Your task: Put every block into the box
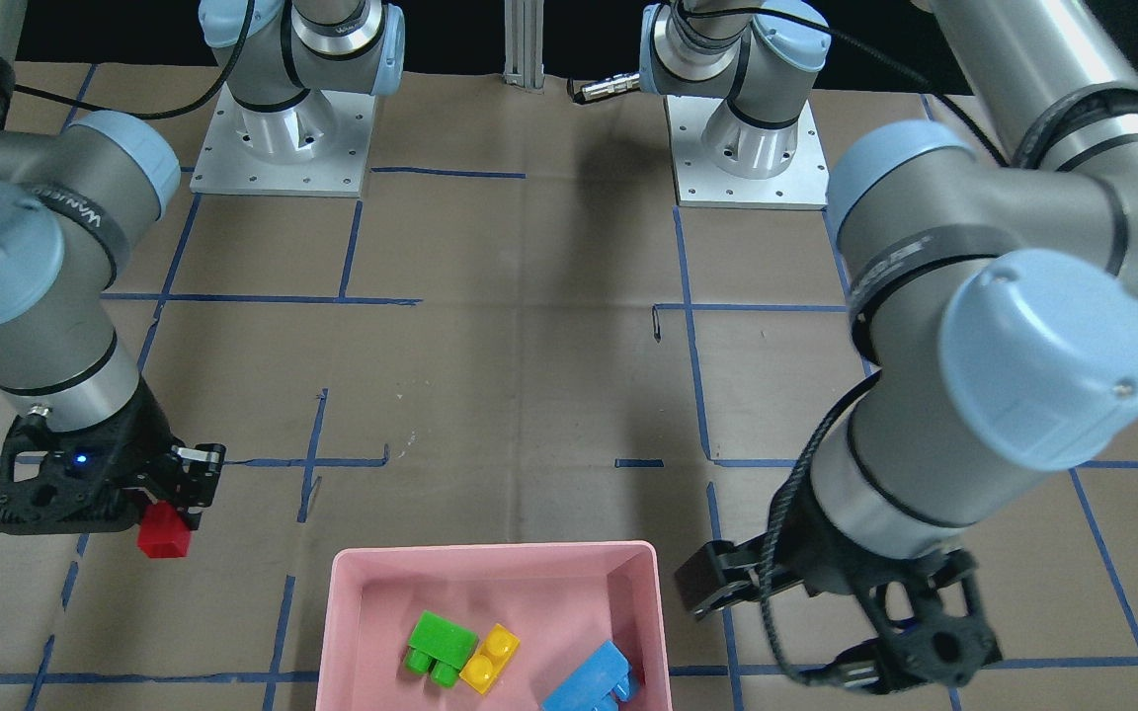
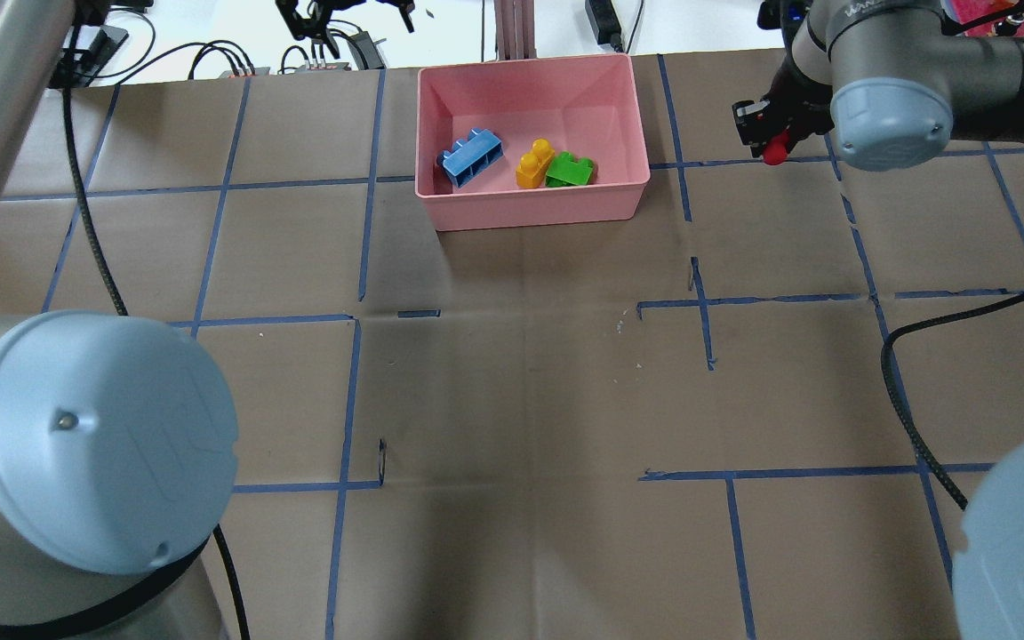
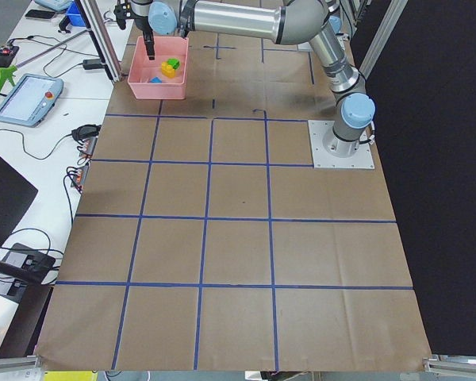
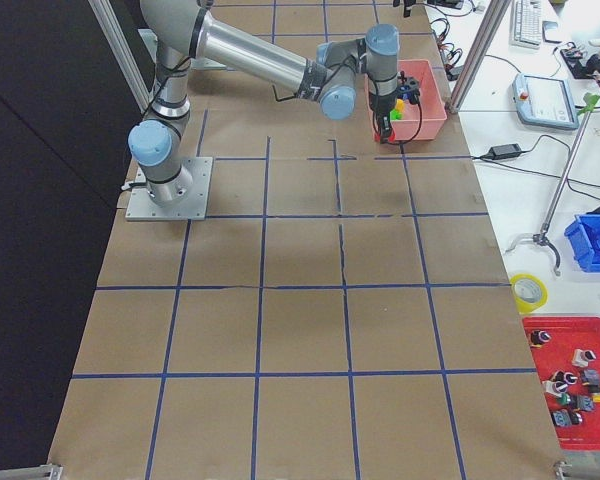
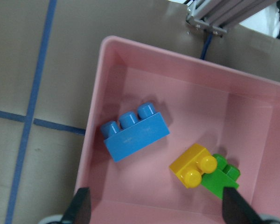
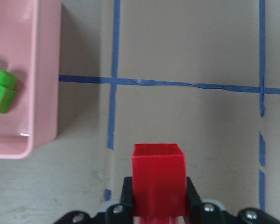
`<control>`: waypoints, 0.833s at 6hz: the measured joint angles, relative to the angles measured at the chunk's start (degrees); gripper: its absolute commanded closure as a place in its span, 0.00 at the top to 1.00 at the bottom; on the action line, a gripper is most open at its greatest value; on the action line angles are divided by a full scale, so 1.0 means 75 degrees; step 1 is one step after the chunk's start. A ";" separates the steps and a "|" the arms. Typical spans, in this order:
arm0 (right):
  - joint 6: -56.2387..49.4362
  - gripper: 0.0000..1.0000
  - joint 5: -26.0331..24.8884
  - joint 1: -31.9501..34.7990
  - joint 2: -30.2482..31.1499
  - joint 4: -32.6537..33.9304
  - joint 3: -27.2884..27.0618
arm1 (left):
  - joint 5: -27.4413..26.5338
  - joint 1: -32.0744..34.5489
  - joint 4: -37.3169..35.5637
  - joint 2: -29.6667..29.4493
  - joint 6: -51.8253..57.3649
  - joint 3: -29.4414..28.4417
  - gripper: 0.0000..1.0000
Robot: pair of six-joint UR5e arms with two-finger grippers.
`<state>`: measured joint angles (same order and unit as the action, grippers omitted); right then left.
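The pink box [image 2: 530, 209] stands at the table's far edge, and the green block [image 2: 570, 171], yellow block [image 2: 534, 164] and blue block [image 2: 472, 158] lie inside it. In the right wrist view my right gripper [image 6: 157, 198] is shut on the red block [image 6: 157, 177]. It hangs above the paper to the right of the box [image 6: 37, 93]. From the front, the red block [image 1: 164, 533] sits under the right gripper [image 1: 179, 494]. My left gripper [image 5: 156, 207] is open and empty above the box's left part [image 5: 102, 93], over the blue block [image 5: 135, 131].
Brown paper with a blue tape grid [image 2: 703, 302] covers the table. Both arm base plates [image 1: 283, 138] stand on the robot's side. A metal post [image 2: 512, 27] and cables [image 2: 210, 58] lie just beyond the box.
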<state>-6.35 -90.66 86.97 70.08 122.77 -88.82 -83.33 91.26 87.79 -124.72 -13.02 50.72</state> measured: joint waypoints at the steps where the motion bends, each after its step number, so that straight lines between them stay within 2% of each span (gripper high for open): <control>1: 0.0696 0.05 0.0005 0.0529 -0.0070 -0.0021 0.0444 | -0.0166 -0.0253 0.0186 0.0618 0.0626 0.0626 0.99; 3: 0.2193 0.05 0.0240 0.1647 -0.0908 0.0214 0.1221 | -0.0788 -0.0378 0.0021 0.2153 0.1573 0.2533 0.99; 4: 0.2927 0.06 0.0760 0.1973 -0.1418 0.0510 0.1498 | -0.0893 -0.0376 -0.0212 0.2893 0.1714 0.3460 0.99; 5: 0.3376 0.18 0.1231 0.2120 -0.1848 0.0811 0.1706 | -0.1051 -0.0363 -0.0604 0.3384 0.1753 0.4125 0.99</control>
<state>18.97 -81.43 102.86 56.22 128.85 -76.02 -91.22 88.54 83.26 -99.34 0.12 81.66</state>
